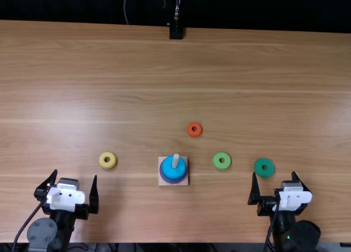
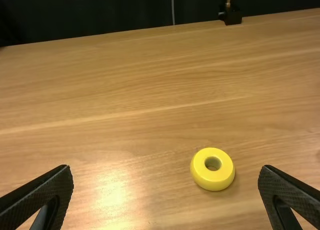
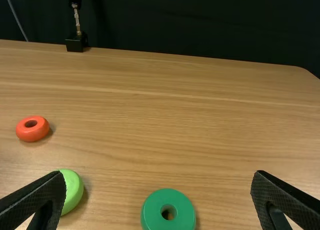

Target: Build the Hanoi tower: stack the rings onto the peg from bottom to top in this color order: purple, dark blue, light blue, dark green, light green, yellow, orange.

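Light blue ring (image 1: 168,168) above a purple one (image 1: 172,181) on the peg (image 1: 175,161), orange ring (image 1: 190,132) beyond, light green ring (image 1: 222,166) and dark green ring (image 1: 264,174) off right, yellow ring (image 1: 107,165) left, left gripper (image 1: 75,174) and right gripper (image 1: 274,173) both wide apart, empty.

Of round, flat-holed rings, 6 can be made out: 1 yellow (image 1: 102,161), 1 orange-red (image 1: 190,130), 1 light green (image 1: 216,161), 1 dark green (image 1: 258,169), 1 bright blue (image 1: 166,170) and 1 purple (image 1: 173,182). That makes 4 lying loose and 2 visible in the stack; any hidden between those 2 can't be counted. There is 1 pale round peg (image 1: 175,160), 1 pale square base (image 1: 162,182) and 1 light brown wooden table (image 1: 109,98). Grippers come to 2, the black left gripper (image 1: 75,175) and black right gripper (image 1: 274,175), with 2 flat fingers each, 4 altogether.
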Motion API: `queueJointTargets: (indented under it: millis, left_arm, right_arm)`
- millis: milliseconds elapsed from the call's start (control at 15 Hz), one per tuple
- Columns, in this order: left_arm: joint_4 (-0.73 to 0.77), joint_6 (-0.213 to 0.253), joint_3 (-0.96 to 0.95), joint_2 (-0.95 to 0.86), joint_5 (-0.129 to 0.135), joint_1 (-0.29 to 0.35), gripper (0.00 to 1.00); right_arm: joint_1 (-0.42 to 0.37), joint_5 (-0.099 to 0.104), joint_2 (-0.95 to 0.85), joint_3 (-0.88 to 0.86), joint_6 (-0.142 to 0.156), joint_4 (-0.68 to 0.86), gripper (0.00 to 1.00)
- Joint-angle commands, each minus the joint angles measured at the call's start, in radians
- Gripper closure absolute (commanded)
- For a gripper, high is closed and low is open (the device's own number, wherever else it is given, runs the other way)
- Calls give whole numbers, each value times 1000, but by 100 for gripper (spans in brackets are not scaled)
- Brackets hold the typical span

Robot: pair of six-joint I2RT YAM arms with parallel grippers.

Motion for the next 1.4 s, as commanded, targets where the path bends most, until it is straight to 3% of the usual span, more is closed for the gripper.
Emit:
queueJointTargets:
  millis: [0, 1133, 1333]
  left_arm:
    - [-85, 9, -106, -12, 6, 3, 0]
    - [-85, 9, -106, -12, 6, 3, 0]
    - [-85, 9, -106, -12, 6, 3, 0]
  right_arm:
    - [-6, 14, -12, -68, 1, -68, 0]
    - [-6, 14, -12, -70, 6, -68, 0]
    - [-11, 18, -12, -31, 8, 11, 0]
